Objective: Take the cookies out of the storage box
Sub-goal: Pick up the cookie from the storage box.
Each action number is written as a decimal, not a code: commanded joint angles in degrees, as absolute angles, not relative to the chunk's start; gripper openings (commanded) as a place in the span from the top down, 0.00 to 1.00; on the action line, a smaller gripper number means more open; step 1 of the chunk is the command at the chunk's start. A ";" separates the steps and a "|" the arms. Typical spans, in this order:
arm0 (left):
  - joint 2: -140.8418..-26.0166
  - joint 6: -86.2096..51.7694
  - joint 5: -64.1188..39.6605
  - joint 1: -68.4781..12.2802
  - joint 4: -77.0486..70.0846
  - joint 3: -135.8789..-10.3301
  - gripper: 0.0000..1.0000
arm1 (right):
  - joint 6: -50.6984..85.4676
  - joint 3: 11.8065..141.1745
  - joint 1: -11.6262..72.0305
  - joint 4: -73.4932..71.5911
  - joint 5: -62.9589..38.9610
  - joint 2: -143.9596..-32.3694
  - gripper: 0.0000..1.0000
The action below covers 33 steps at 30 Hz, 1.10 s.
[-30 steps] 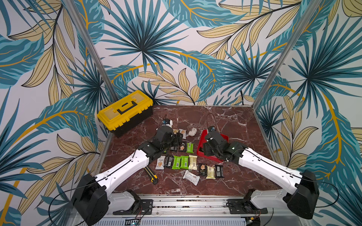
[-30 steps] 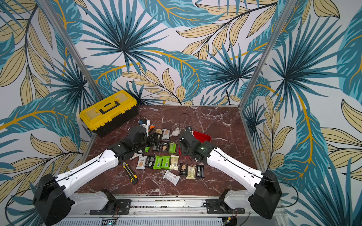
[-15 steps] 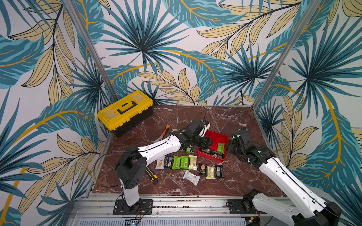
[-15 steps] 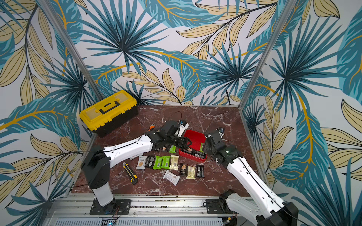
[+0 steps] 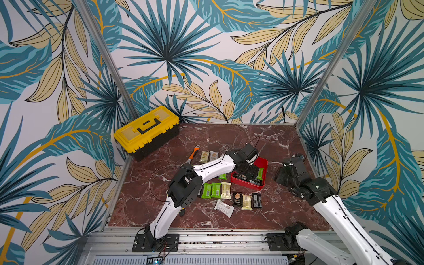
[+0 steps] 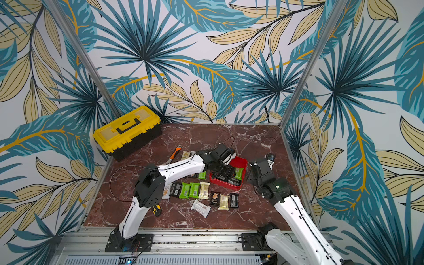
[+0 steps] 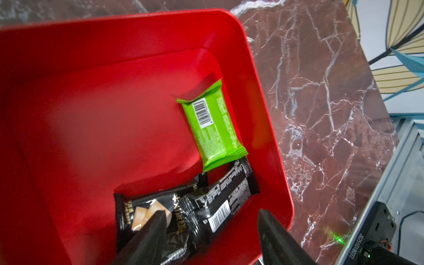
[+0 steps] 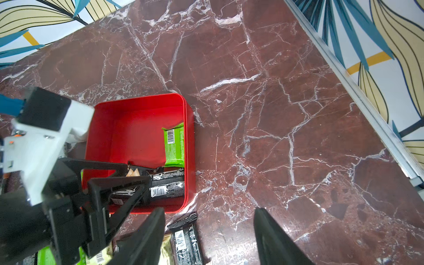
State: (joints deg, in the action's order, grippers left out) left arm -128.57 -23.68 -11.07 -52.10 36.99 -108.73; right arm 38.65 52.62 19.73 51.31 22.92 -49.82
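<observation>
Advance into storage box [image 7: 250,96] brings open, empty left claw [image 7: 211,212] over cookies [image 7: 213,128]; right claw [image 8: 209,210] gapes empty.

Little can be read. In the left wrist view, the green packet [image 7: 212,125] at centre right carries a white barcode label, with print too fine to make out. Below it, a black packet [image 7: 226,202] shows a barcode and small white print. A second black packet [image 7: 140,207] bears blurred gold characters. At lower right, a black part [image 7: 376,231] carries a white serial number whose digits are uncertain.
</observation>
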 commanded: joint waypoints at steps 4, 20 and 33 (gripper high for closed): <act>-131.86 -27.88 -5.74 -52.82 40.01 -115.76 0.32 | 39.37 50.89 19.23 54.24 24.54 -47.75 0.34; -141.50 -28.90 0.28 -55.05 38.29 -125.88 0.31 | 39.20 50.63 19.16 55.47 24.68 -45.64 0.34; -144.98 -27.12 2.32 -56.88 37.79 -129.75 0.30 | 39.46 50.27 19.16 55.72 24.79 -44.98 0.34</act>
